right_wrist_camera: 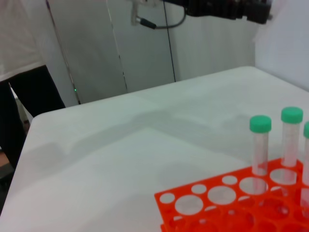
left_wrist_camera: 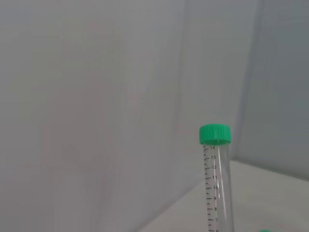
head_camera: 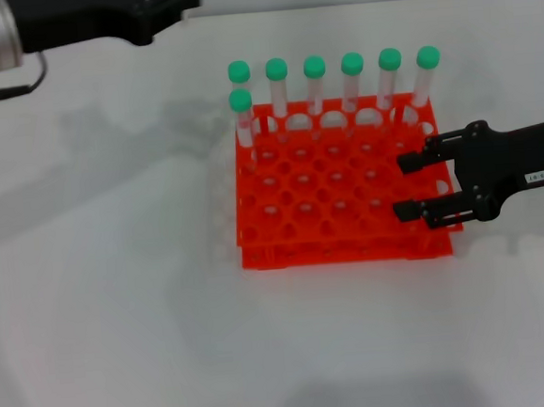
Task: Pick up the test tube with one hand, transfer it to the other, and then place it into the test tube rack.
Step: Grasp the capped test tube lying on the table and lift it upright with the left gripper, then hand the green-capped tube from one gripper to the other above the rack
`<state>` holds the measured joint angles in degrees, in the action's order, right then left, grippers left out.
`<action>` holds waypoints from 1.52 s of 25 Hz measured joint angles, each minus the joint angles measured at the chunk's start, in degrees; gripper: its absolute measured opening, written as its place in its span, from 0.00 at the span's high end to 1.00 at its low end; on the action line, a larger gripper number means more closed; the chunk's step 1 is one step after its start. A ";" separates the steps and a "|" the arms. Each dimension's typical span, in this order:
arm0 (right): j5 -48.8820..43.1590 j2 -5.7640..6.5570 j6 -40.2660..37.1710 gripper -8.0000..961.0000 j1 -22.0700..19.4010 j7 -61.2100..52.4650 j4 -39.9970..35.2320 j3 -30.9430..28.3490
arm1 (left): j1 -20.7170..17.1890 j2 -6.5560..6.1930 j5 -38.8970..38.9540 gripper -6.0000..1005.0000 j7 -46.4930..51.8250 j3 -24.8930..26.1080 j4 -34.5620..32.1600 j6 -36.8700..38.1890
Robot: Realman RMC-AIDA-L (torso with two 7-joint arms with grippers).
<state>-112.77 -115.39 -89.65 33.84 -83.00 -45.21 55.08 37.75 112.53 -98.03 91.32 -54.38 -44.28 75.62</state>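
The orange-red test tube rack (head_camera: 343, 207) stands mid-table and also shows in the right wrist view (right_wrist_camera: 217, 203). Several green-capped test tubes stand upright in it: a back row (head_camera: 353, 84) and one tube (head_camera: 243, 121) in the second row at the left corner. No tube lies loose on the table. My right gripper (head_camera: 410, 188), with the white label, is open and empty over the rack's right edge. My left gripper (head_camera: 176, 2), on the silver arm with the green ring, is high at the far left, its fingertips cut off. An upright tube (left_wrist_camera: 216, 179) shows at the lower right of the left wrist view; whether it is held is hidden.
The white table (head_camera: 121, 319) spreads around the rack on all sides. In the right wrist view a person (right_wrist_camera: 21, 53) stands at the table's far side, and the left arm (right_wrist_camera: 222, 7) hangs above the table.
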 joint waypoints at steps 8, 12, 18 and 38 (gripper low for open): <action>3.65 -0.08 0.01 0.30 -0.25 0.25 0.04 1.32 | 9.06 -2.65 -6.65 0.80 -4.54 0.46 13.73 4.38; 4.32 -0.20 0.35 0.30 -0.59 0.30 0.05 1.42 | 10.17 -0.92 -11.94 0.80 -4.33 0.43 13.90 3.79; 5.08 -0.23 0.47 0.30 -0.68 0.30 0.34 1.41 | 10.44 0.97 -16.86 0.80 -5.06 0.40 13.99 3.24; 16.54 0.11 2.97 0.30 0.26 -3.87 8.41 -5.11 | 8.12 1.80 -13.67 0.80 -13.66 1.42 14.05 3.47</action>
<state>-96.23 -115.28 -86.68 34.11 -86.88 -36.80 49.97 45.87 114.34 -111.71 77.65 -52.96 -30.23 79.09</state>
